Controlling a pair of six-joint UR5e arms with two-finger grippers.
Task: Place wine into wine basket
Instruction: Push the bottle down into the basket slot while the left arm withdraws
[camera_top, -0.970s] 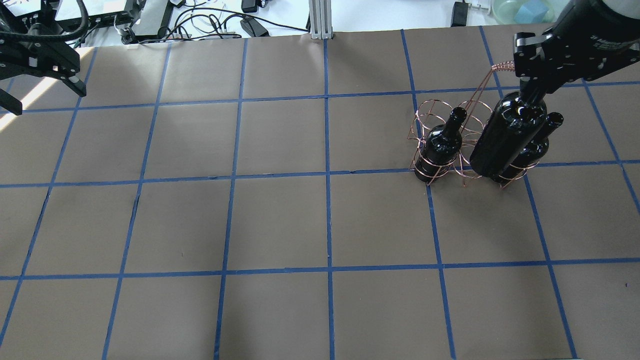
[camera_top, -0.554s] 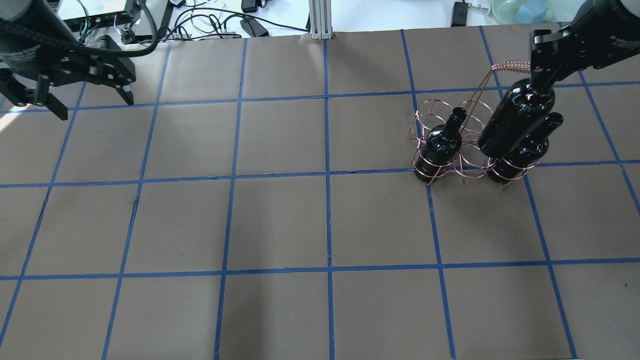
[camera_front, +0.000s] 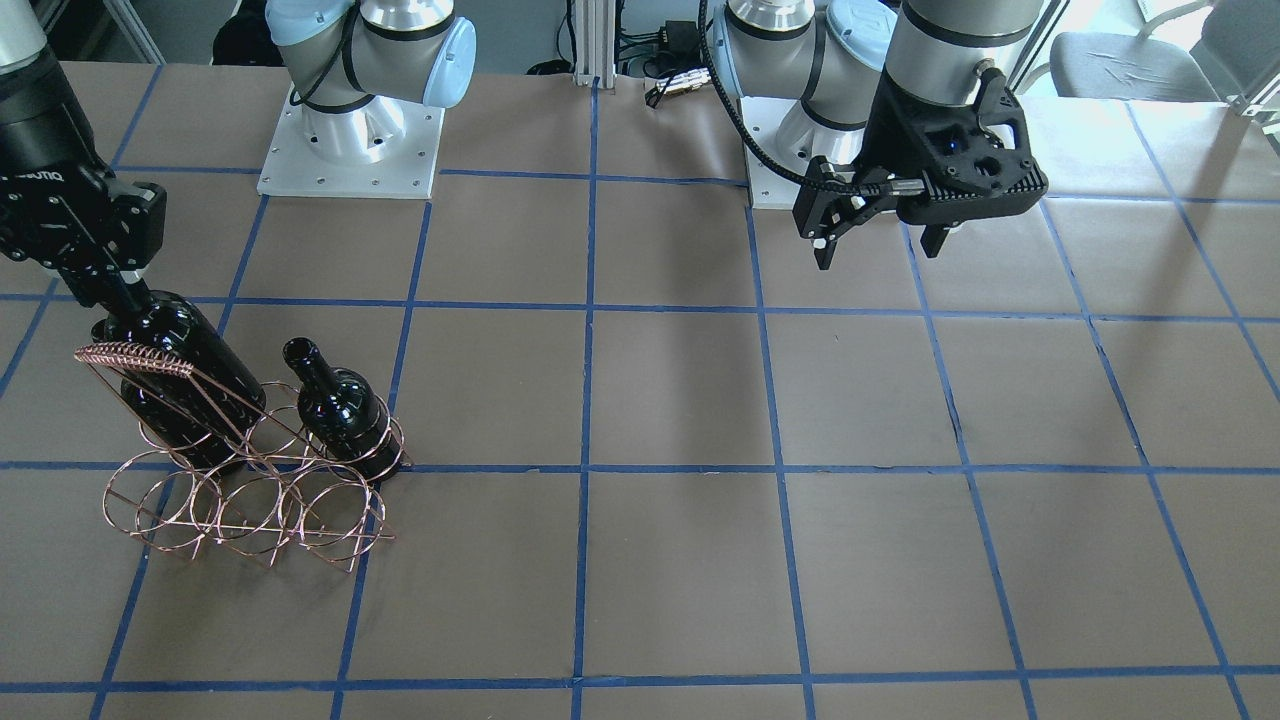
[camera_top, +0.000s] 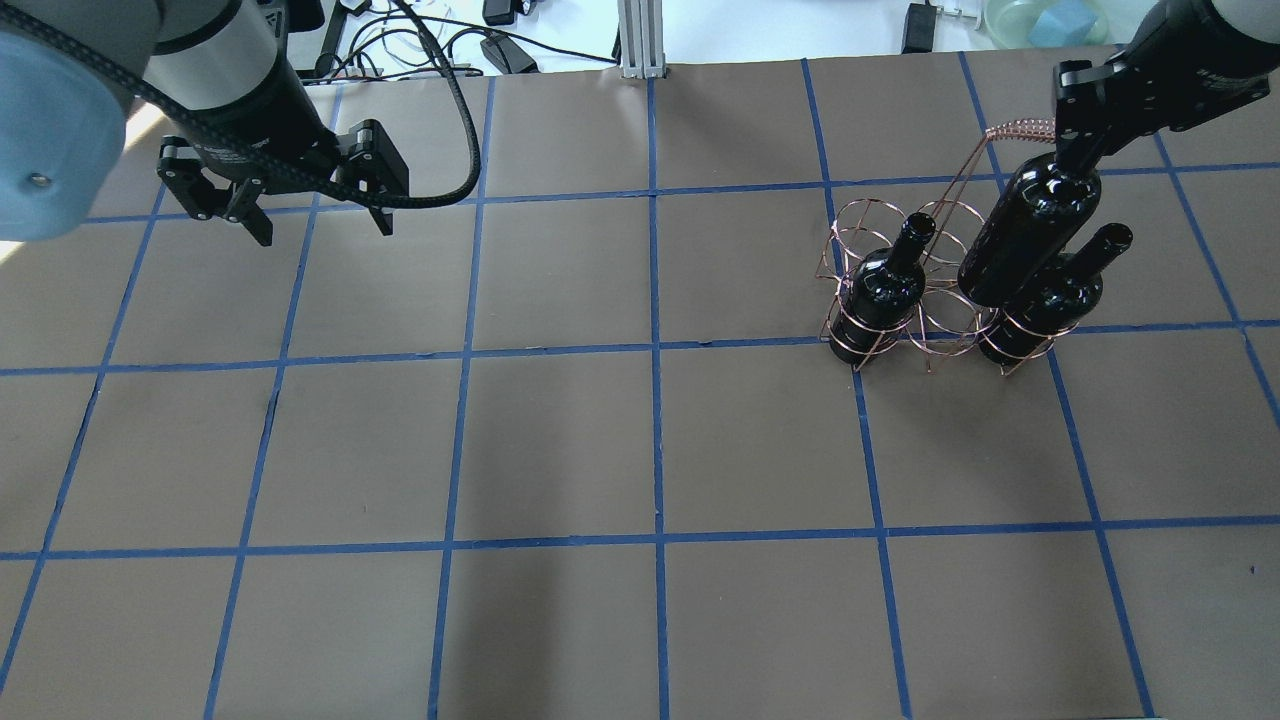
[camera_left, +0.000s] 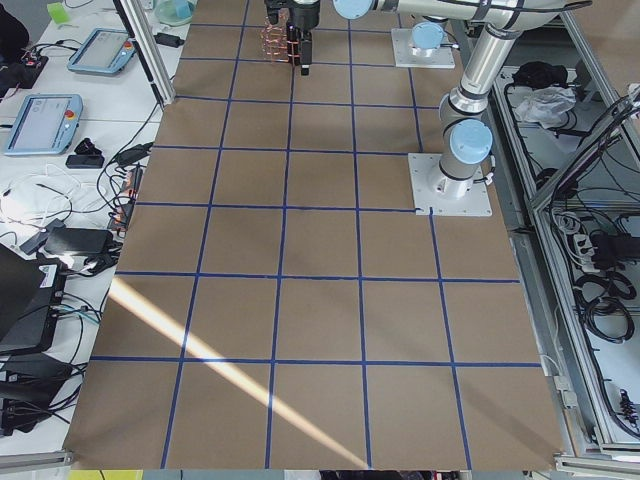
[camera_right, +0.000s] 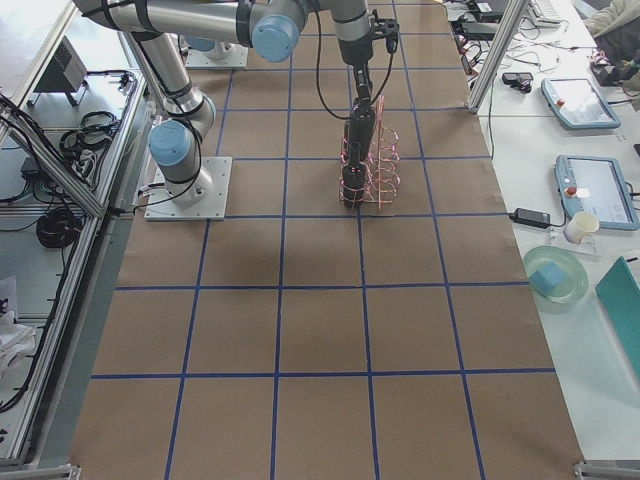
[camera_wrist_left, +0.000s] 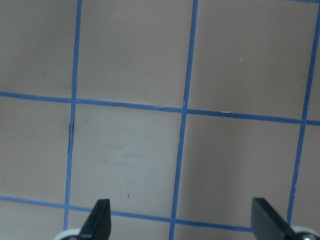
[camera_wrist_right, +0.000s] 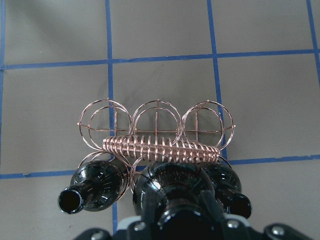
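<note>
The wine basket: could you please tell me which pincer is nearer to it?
Right. The right pincer grips the wine over the wine basket; the left pincer hangs open far across the table.

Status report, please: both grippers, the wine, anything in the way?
Left gripper open, empty, far off. Right gripper shut on the wine, at its neck. Wine hangs at the wine basket middle ring, not seated. Two other bottles flank it, handle close beside.

The right arm reaches over the wine basket (camera_top: 1015, 128), wrist pointing down at a slight tilt, its tool (camera_top: 1075, 165) clamped on the neck of the wine (camera_top: 1030, 240). The left arm hangs well apart from the basket, wrist turned down toward the desk (camera_top: 560, 440), its tool (camera_top: 325, 232) with fingers spread wide.
</note>
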